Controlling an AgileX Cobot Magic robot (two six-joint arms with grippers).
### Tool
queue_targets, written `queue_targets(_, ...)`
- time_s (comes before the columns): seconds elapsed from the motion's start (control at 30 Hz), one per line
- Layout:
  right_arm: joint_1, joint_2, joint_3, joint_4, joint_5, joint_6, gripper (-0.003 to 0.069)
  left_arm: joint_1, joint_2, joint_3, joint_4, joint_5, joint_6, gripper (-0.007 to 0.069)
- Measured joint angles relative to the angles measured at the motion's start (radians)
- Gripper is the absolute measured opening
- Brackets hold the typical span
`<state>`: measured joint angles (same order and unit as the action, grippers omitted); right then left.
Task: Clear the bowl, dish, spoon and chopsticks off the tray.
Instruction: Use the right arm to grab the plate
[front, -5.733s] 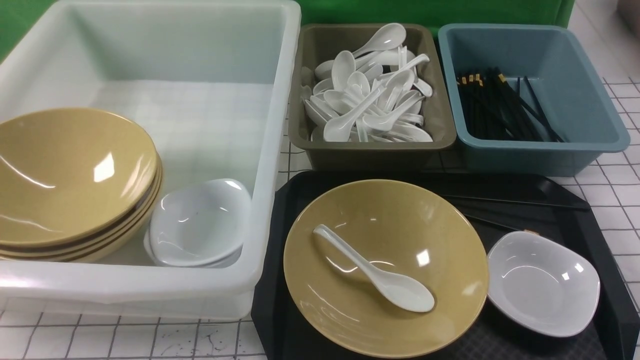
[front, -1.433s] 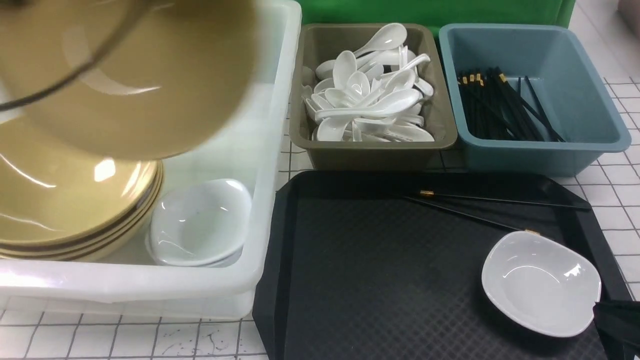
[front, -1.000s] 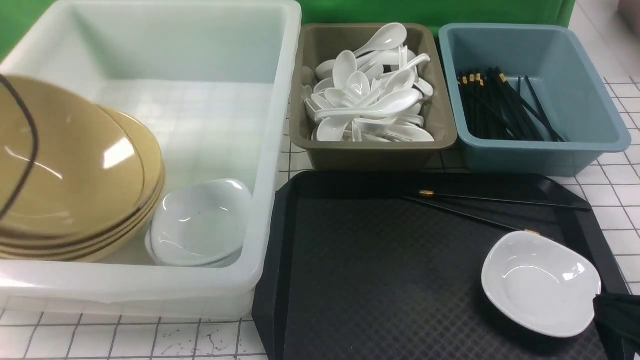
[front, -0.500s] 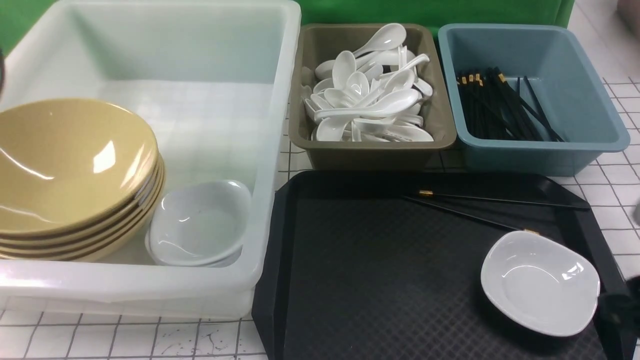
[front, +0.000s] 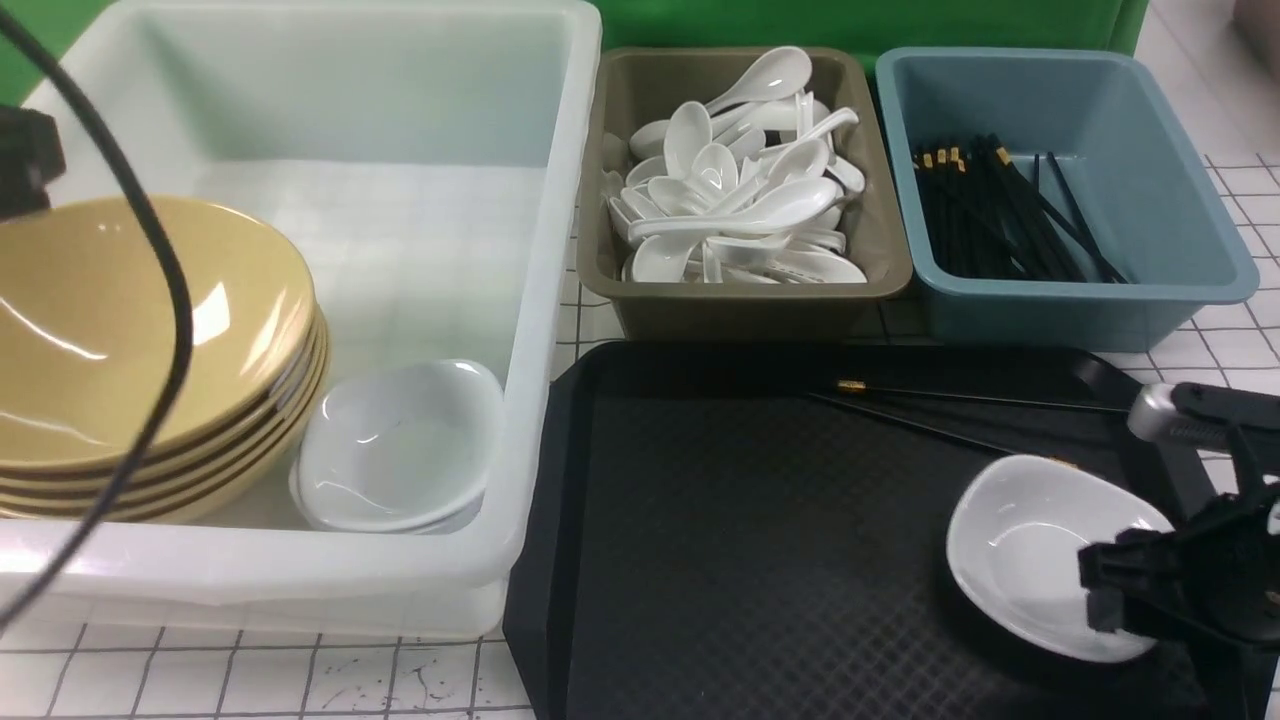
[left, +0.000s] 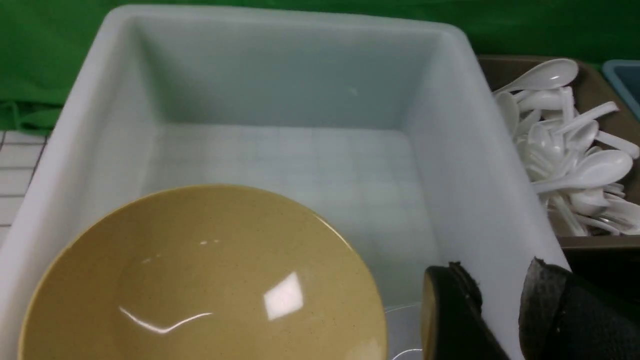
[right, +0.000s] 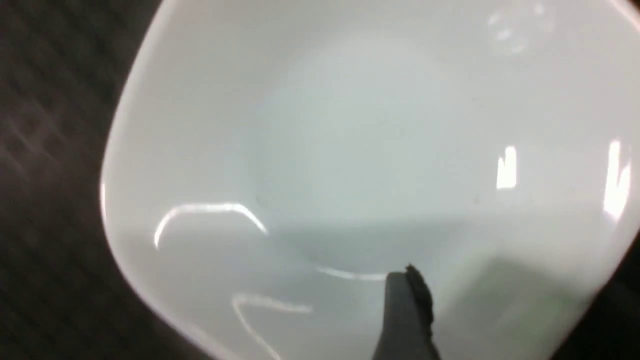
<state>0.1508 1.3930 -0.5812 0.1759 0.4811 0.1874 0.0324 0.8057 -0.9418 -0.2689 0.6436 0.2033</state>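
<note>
The white dish (front: 1020, 545) sits at the near right of the black tray (front: 720, 520), slightly tipped. My right gripper (front: 1130, 590) is open and straddles its right rim. One of its fingers (right: 405, 315) is over the dish's inside (right: 350, 150); the other is hidden. The black chopsticks (front: 980, 402) lie along the tray's far side. The yellow bowl (front: 130, 320) tops a stack in the white tub (front: 560, 200). My left gripper (left: 495, 272) hangs beside the bowl (left: 200, 275), slightly parted and holding nothing. A white spoon (front: 760, 212) lies on the pile in the olive tub.
The olive tub (front: 740, 310) of spoons and the blue tub (front: 1090, 300) of chopsticks stand behind the tray. Stacked white dishes (front: 400, 450) sit in the white tub next to the bowls. A black cable (front: 170, 300) from the left arm hangs across the bowls.
The bowl has settled on the stack and the left arm's cable has swung into view. My right gripper has come in from the right onto the dish's rim, and the dish has shifted slightly left.
</note>
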Motion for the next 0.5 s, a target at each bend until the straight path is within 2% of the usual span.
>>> queue_targets(0.07,0.000,0.026,0.000,0.054,-0.055,-0.043,0.0411,-0.005,-0.044,0.033,0.019,-0.032,0.001,0.0148)
queue_targets(0.13,0.000,0.045,0.000,0.075,-0.105,-0.097,0.0335,-0.005,-0.086,0.069,0.055,-0.067,0.000,0.0144)
queue_targets(0.27,0.000,0.046,-0.017,0.105,-0.188,-0.196,0.0128,-0.005,-0.174,0.116,0.123,-0.079,-0.039,0.0143)
queue_targets(0.47,0.033,-0.059,-0.112,0.095,-0.042,-0.282,0.0086,-0.005,-0.295,0.124,0.175,-0.014,-0.057,0.0143)
queue_targets(0.5,0.069,-0.101,-0.162,0.085,0.004,-0.298,0.0083,-0.005,-0.322,0.124,0.183,0.005,-0.057,0.0143)
